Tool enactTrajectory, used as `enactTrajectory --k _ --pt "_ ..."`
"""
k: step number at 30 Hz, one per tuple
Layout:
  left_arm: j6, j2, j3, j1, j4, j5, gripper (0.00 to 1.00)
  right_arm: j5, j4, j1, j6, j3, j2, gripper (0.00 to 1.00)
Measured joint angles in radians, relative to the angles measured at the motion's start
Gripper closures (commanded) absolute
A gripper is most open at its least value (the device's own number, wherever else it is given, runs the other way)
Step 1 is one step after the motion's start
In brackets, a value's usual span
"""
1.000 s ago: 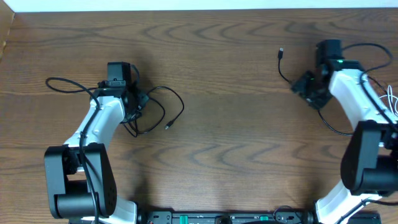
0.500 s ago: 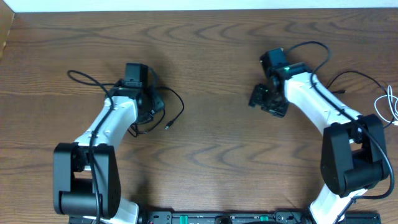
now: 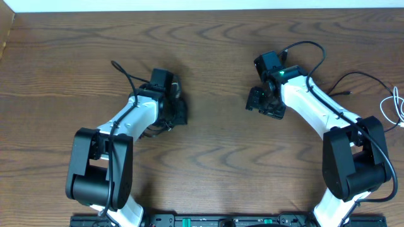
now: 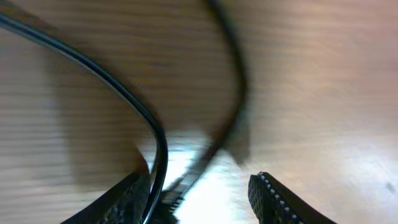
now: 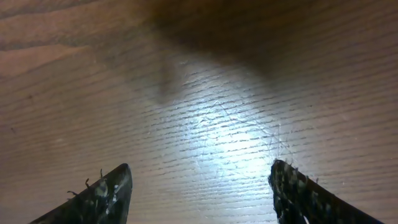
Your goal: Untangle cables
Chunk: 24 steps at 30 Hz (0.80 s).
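In the left wrist view the thin black cable point(image 4: 158, 143) curves down between my open left gripper's point(image 4: 202, 202) fingers, close against the left finger point(image 4: 127, 199); a second, blurred black strand point(image 4: 235, 93) crosses behind it. From overhead, the left gripper point(image 3: 178, 113) covers most of that cable, and a bit of loop point(image 3: 151, 131) shows beside it. My right gripper point(image 3: 260, 106) hovers open over bare wood at centre right, nothing between its fingers point(image 5: 106, 199). The white cable point(image 3: 396, 104) lies at the right edge. A thin black cord end point(image 3: 346, 94) shows by the right arm.
Thicker black wires point(image 3: 309, 45) belonging to the arms arc above each wrist, one near the left arm point(image 3: 123, 72) and one near the right arm. The wooden table point(image 3: 214, 157) stretches between the two arms. A pale wall strip runs along the far edge.
My left gripper has gone from shut to open and shifted right over the black cable loops. The right arm swung left from the far right side toward the table's middle, opening slightly.
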Motion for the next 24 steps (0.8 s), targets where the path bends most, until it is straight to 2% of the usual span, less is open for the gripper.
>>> enactTrajectory --k 3,10,13,19,22,24 --pt "0.045 0.001 0.000 -0.003 -0.001 0.047 0.44 0.000 0.000 0.000 0.000 0.000 0.000 0.32" --pt "0.084 0.001 0.000 -0.006 -0.001 0.080 0.60 0.000 0.001 0.000 0.000 0.000 0.000 0.35" --pt "0.090 0.001 0.000 -0.015 -0.001 0.083 0.64 0.000 0.001 0.000 0.000 0.000 0.000 0.35" --pt "0.094 0.001 0.000 -0.043 -0.001 0.081 0.85 0.000 0.001 0.000 0.000 0.000 0.000 0.36" --pt "0.098 0.001 0.000 -0.058 -0.001 0.081 0.91 0.000 0.001 0.000 0.000 0.000 0.000 0.36" --pt "0.101 0.001 0.000 -0.067 0.000 0.079 0.92 0.000 0.002 0.000 0.000 0.000 0.000 0.36"
